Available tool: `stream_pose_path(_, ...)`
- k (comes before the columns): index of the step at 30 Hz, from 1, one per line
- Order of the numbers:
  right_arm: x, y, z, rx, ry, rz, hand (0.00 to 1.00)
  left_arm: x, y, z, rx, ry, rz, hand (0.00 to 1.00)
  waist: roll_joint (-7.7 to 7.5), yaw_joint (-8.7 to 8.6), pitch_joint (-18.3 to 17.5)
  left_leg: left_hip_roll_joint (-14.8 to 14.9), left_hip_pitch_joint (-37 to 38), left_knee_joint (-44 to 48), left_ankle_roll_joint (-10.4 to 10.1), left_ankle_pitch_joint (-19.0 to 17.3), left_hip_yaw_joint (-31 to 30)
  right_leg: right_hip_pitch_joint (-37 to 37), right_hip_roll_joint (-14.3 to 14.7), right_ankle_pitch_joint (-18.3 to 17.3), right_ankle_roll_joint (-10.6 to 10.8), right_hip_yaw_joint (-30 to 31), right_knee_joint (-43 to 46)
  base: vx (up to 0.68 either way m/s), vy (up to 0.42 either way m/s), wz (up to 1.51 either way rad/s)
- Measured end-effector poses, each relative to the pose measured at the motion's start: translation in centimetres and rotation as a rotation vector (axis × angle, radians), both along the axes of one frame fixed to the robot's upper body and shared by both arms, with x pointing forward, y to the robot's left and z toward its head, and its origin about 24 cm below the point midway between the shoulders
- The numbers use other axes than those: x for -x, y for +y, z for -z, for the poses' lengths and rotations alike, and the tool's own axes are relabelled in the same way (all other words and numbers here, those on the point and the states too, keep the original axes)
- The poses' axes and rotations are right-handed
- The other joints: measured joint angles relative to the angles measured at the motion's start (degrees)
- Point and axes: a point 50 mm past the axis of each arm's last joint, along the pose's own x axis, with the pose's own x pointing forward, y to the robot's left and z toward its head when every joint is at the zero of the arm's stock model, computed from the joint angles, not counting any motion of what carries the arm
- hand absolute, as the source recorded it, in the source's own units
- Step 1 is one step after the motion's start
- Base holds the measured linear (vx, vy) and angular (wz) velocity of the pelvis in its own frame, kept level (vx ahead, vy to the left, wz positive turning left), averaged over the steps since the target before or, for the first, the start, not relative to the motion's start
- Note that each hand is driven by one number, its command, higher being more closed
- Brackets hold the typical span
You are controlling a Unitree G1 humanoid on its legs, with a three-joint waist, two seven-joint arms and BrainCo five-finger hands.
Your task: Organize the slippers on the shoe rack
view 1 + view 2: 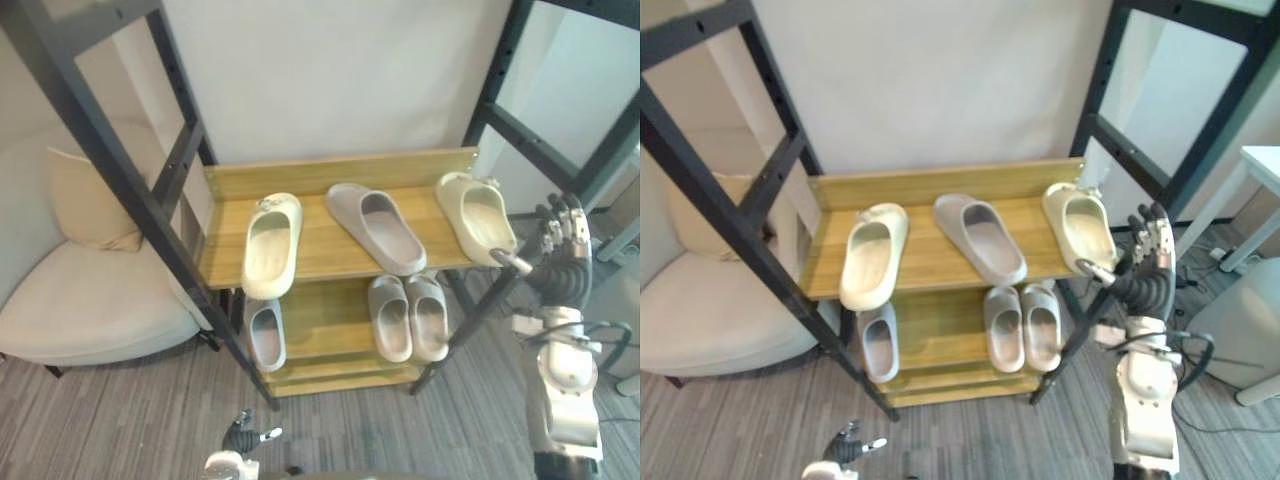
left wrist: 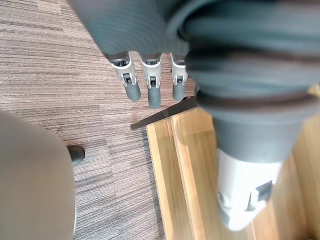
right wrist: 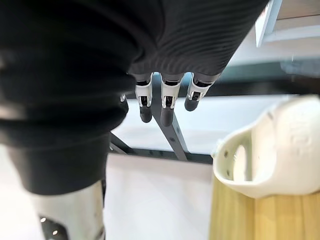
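Cream armchair, white wall — grey striped carpet

Mock home corner inside a lab: cream padded armchair, low light-wood shoe rack, grey ribbed carpet, black metal rig frame

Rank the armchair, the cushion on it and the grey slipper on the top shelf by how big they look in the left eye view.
1. Armchair, plainly the largest.
2. Cushion and grey slipper: they look about alike, so no ranking between them.

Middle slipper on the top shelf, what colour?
Greyish taupe; the middle slipper shows best in the left eye view.
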Motion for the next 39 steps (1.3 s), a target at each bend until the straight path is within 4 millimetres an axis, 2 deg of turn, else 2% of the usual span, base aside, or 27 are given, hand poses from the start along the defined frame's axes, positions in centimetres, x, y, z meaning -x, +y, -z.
stream_pose_path(2,-0.8,0.2,-0.4,0.025,0.005,-0.039,0.00,-0.2,0.2,-0.1,-0.006,-0.005,0.002,0.00,-0.46,0.08,0.6,0.0,0.0,0.0,0.0,0.0,-0.3,0.1,0.0,0.2,-0.1,0.1,0.0,0.02,-0.004,0.07)
stream_pose_path(7,-3.5,0.7,-1.8,0.101,0.017,-0.128,0.00,-0.4,0.1,-0.1,-0.005,-0.011,0.004,0.00,0.30,0.09,1.3,0.1,0.0,-0.1,0.0,0.0,-1.0,0.1,0.3,0.8,-0.6,0.7,0.4,0.00,0.005,0.06)
stream_pose_path(12,-5.2,0.8,-3.2,0.175,0.036,-0.187,0.00,-0.4,0.0,-0.1,-0.003,-0.012,0.004,0.00,0.87,0.05,1.7,0.2,0.0,-0.5,0.0,0.2,-1.2,-0.2,0.4,1.0,-0.5,0.8,0.6,0.00,0.000,0.00)
stream_pose_path(19,-7.7,0.4,-5.4,0.310,0.089,-0.224,0.00,-0.4,-0.1,-0.1,0.006,-0.017,-0.004,0.00,1.61,-0.17,2.3,0.6,0.1,-3.1,0.2,2.3,-2.7,-0.7,1.0,2.9,-0.5,0.6,0.0,-0.04,-0.016,0.07)
stream_pose_path(23,-9.3,1.1,-7.0,0.419,0.124,-0.274,0.00,-0.4,-0.1,-0.1,0.011,-0.019,-0.011,0.00,1.54,-0.03,2.3,0.5,0.2,-5.2,0.4,4.0,-2.7,-1.4,1.0,3.9,-0.9,0.8,-0.4,-0.06,-0.011,0.00)
stream_pose_path(31,-10.6,3.0,-7.4,0.531,0.174,-0.373,0.00,-0.7,-0.1,-0.3,0.017,-0.042,-0.015,0.00,1.00,0.89,2.6,0.4,0.8,-9.0,-0.2,6.7,-2.7,-2.2,1.0,3.8,-0.8,1.0,-1.4,-0.07,-0.032,-0.02)
stream_pose_path(34,-10.7,2.9,-6.8,0.562,0.218,-0.379,0.00,-1.1,0.0,-0.4,0.030,-0.052,-0.016,0.00,0.23,1.85,3.1,0.3,0.8,-9.2,-0.7,7.1,-3.1,-2.1,0.8,2.7,-0.4,1.0,-1.5,-0.06,-0.044,-0.01)
stream_pose_path(39,-10.9,2.0,-5.8,0.589,0.292,-0.358,0.00,-1.2,-0.1,-0.4,0.032,-0.055,-0.017,0.00,0.17,2.41,3.1,0.3,0.8,-9.2,-0.5,7.7,-4.4,-1.8,0.9,2.2,-0.5,-0.2,-1.4,-0.04,-0.043,0.13)
